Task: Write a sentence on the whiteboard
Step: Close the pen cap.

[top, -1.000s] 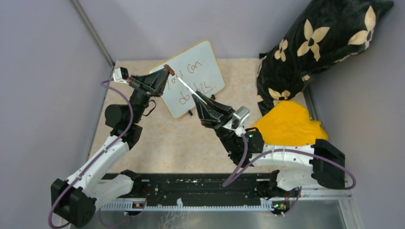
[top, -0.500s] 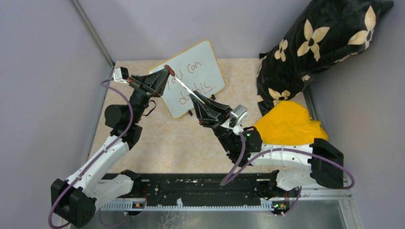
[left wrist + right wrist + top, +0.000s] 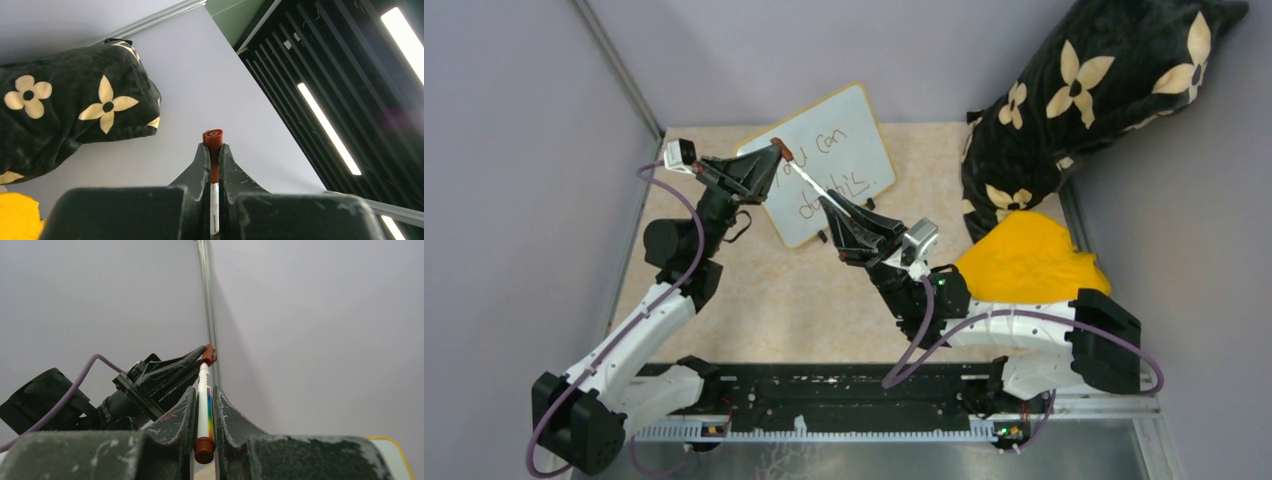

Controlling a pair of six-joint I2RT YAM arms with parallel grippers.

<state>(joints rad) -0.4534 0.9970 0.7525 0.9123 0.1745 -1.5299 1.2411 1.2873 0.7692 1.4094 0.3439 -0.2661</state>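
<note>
Top external view, item 1: left gripper [image 3: 776,150], jaws closed tight on the red-brown capped end of a marker [image 3: 805,179]; item 2: right gripper [image 3: 826,201], jaws closed narrowly on the white barrel of the same marker, nearer its other end; we note the marker spans straight between the 2 grippers, held by both at once.

Left wrist view: the 2 dark fingers pinch the cap, its tip standing just past them, white barrel running back between them.

Right wrist view: the barrel, with its rainbow stripe, sits between the fingers; a brown end shows at the near side.

Item 3: whiteboard [image 3: 856,116], at the far side of the table [image 3: 754,290], turned at an angle; the left gripper is over its left edge, the right gripper over its near edge, the marker crossing its left part; the marker is well above it, not touching it.

Item 4: sentence [image 3: 834,165], dark handwriting in 2 lines, on both sides of the marker.

Item 5: black flowered pillow [image 3: 1104,90] and yellow cloth [image 3: 1029,262], right of the board.
</note>
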